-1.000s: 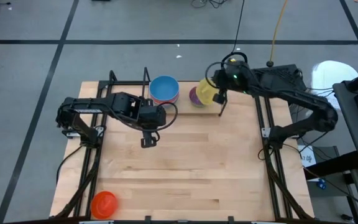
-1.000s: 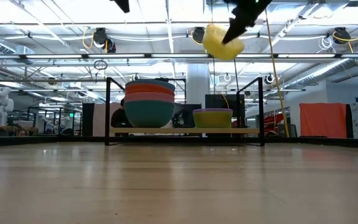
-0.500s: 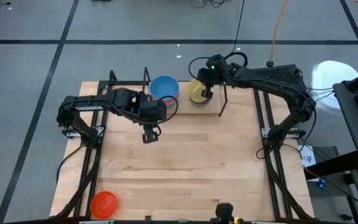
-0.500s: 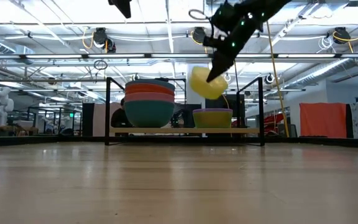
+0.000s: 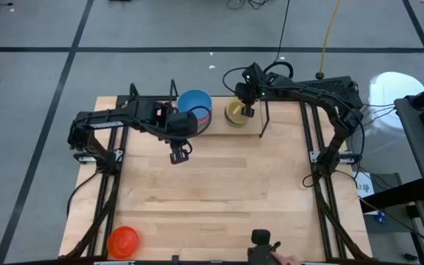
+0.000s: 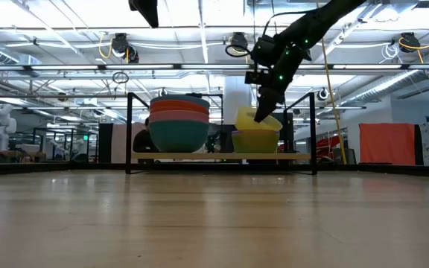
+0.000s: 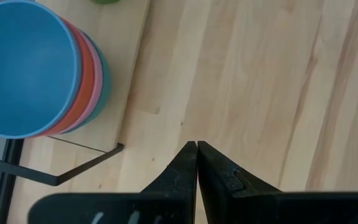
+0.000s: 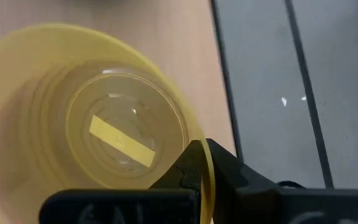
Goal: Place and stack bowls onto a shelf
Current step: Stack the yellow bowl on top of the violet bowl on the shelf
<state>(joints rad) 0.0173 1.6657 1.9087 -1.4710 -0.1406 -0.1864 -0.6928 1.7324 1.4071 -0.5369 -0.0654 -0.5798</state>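
Note:
A yellow bowl [image 6: 253, 120] sits tilted in the top of a greenish bowl stack [image 6: 255, 144] on the wooden shelf [image 6: 304, 156]. My right gripper [image 5: 246, 111] [image 8: 205, 144] is shut on the yellow bowl [image 8: 73, 124] [image 5: 234, 112]. To its left on the shelf stands a stack with a blue bowl [image 5: 194, 104] [image 7: 23, 65] on top, then orange, pink and teal [image 6: 179, 134]. My left gripper [image 5: 177, 157] [image 7: 196, 144] hangs shut above bare tabletop, in front of that stack. An orange bowl [image 5: 122, 240] rests on its base by the table's near left corner. My right gripper pinches the yellow bowl's rim [image 8: 191, 121], one finger inside the bowl and one outside. The fingers [image 6: 264, 110] come from above, pointing down with a slant. The bowl is tilted, and its lower part sits in the bowl stack beneath.
Thin black rod uprights [image 6: 129, 130] [image 6: 313, 130] frame the shelf at the table's far edge. Black frame rails run along the table's left [image 5: 109, 191] and right [image 5: 319, 184] sides. A small dark object [image 5: 260, 238] shows at the near edge. Bare wood [image 5: 219, 191] fills the middle.
My right gripper has carried the yellow bowl down from high above the shelf and a little toward the table's left; the bowl now sits tilted in the stack there. My left gripper has drifted slightly toward the far edge, still shut.

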